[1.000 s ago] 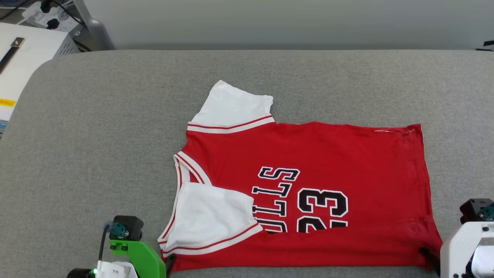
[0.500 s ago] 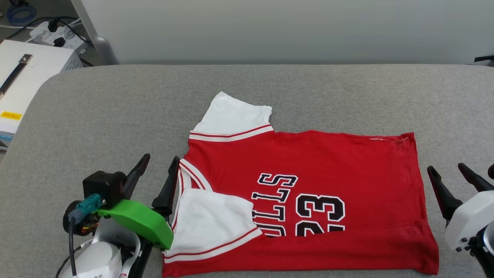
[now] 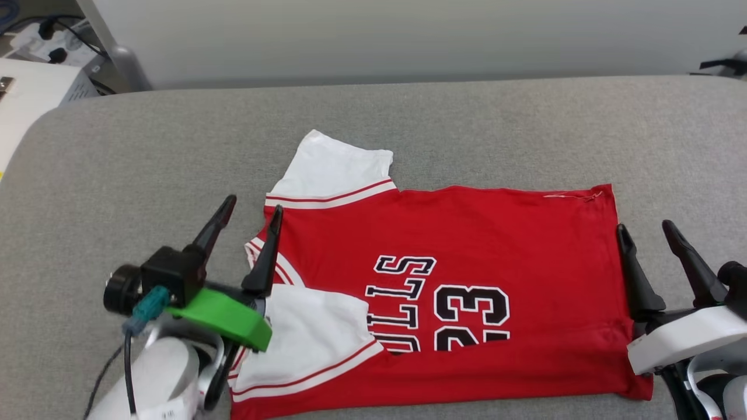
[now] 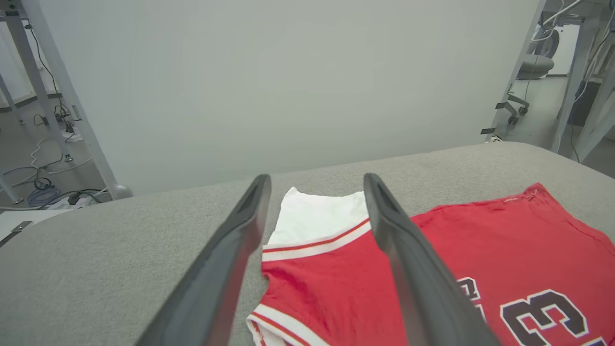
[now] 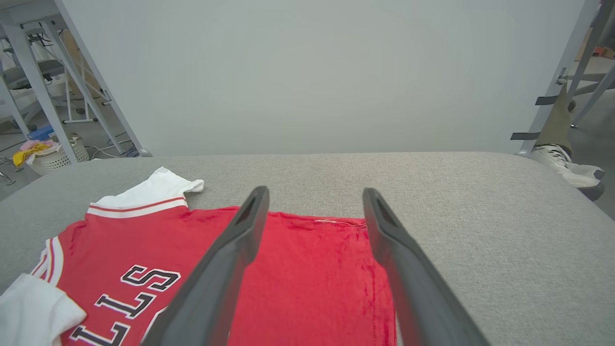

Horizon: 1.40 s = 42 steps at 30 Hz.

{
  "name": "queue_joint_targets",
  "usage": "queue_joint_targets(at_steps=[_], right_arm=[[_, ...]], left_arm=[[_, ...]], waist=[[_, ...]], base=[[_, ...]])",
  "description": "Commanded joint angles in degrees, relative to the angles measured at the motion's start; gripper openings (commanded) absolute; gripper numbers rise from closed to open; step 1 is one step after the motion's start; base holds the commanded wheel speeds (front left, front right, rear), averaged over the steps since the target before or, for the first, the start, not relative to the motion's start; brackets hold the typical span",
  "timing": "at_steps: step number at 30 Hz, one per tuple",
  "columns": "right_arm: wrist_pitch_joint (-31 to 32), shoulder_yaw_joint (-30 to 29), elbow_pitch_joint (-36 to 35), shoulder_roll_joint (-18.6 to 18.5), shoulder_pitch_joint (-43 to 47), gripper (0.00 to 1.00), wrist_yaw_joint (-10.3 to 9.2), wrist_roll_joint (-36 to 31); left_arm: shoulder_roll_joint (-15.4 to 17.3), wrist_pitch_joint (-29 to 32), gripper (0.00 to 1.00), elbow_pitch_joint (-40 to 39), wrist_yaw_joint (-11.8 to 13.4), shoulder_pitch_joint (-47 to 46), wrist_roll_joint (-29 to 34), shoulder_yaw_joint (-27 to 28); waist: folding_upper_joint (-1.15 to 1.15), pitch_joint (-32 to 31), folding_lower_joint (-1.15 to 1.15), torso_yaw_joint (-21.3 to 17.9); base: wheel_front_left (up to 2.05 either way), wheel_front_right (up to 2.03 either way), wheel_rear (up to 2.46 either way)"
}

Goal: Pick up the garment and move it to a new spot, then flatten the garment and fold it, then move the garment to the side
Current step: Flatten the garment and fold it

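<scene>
Clothes: one garment point(image 3: 496, 233), mid frame
Grippers: two, left gripper point(image 3: 254, 203), right gripper point(image 3: 643, 226), both spread, empty
Surface: grey table point(image 3: 146, 146)
Room: pale wall point(image 3: 408, 35)

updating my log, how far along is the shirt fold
Done: the garment lies flat on the grey surface, its near edge and near sleeve folded over part of the lettering. In hand: the left gripper at the collar end and the right gripper at the hem end hover open, holding nothing. Left: the far sleeve sticks out unfolded, so more folds, then the move aside.
</scene>
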Motion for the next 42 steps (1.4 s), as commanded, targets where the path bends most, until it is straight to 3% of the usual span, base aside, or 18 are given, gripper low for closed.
queue_joint_targets(at_steps=[1, 6, 11, 15, 23, 28, 41, 42], right_arm=[[-0.5, 0.2, -0.1, 0.4, -0.2, 1.0, -0.04, -0.8], [-0.5, 0.9, -0.6, 1.5, -1.1, 1.0, -0.04, -1.4], [-0.7, 2.0, -1.3, 1.7, -3.0, 1.0, -0.04, -1.4], [-0.9, 3.3, -1.6, 1.9, -4.5, 1.0, -0.04, -1.4], [-1.9, 5.1, -2.1, 2.4, -7.3, 1.0, -0.04, -1.2], [-2.4, 6.2, -2.3, 2.7, -8.8, 1.0, -0.04, -1.1], [-3.3, 7.9, -1.9, 2.6, -10.3, 1.0, -0.04, -0.6], [-3.3, 7.8, -1.9, 2.5, -10.3, 1.0, -0.04, -0.6]], left_arm=[[0.5, 0.2, 1.0, 1.4, -1.0, -3.0, 0.7, -0.2], [2.0, 7.3, 1.0, 8.1, -5.6, -13.2, 2.2, -2.8], [3.3, 19.0, 1.0, 15.9, -10.5, -25.2, 1.5, -5.4], [4.5, 28.8, 1.0, 21.9, -12.3, -33.8, -2.0, -7.2], [7.3, 45.9, 1.0, 29.3, -12.7, -45.9, -11.8, -12.0], [7.4, 52.5, 1.0, 35.0, -12.7, -50.6, -16.9, -11.6], [5.5, 58.7, 1.0, 44.8, -11.6, -53.9, -20.0, -11.1], [5.1, 60.1, 0.08, 45.3, -11.6, -53.7, -20.6, -11.2]], waist=[[0.0, 2.2, 0.0, -1.6], [0.0, 5.6, 0.0, -3.8], [0.0, 9.2, 0.0, -6.6], [0.0, 12.1, 0.0, -8.9], [0.0, 17.0, 0.0, -12.2], [0.0, 19.5, 0.0, -13.5], [0.0, 22.8, 0.0, -15.2], [0.0, 22.8, 0.0, -15.1]], base=[[0.0, 0.0, 0.0], [0.0, 0.0, 0.0], [0.0, 0.0, 0.0], [0.0, 0.0, 0.0], [0.0, 0.0, 0.0], [0.0, 0.0, 0.0], [0.0, 0.0, 0.0], [0.0, 0.0, 0.0]])
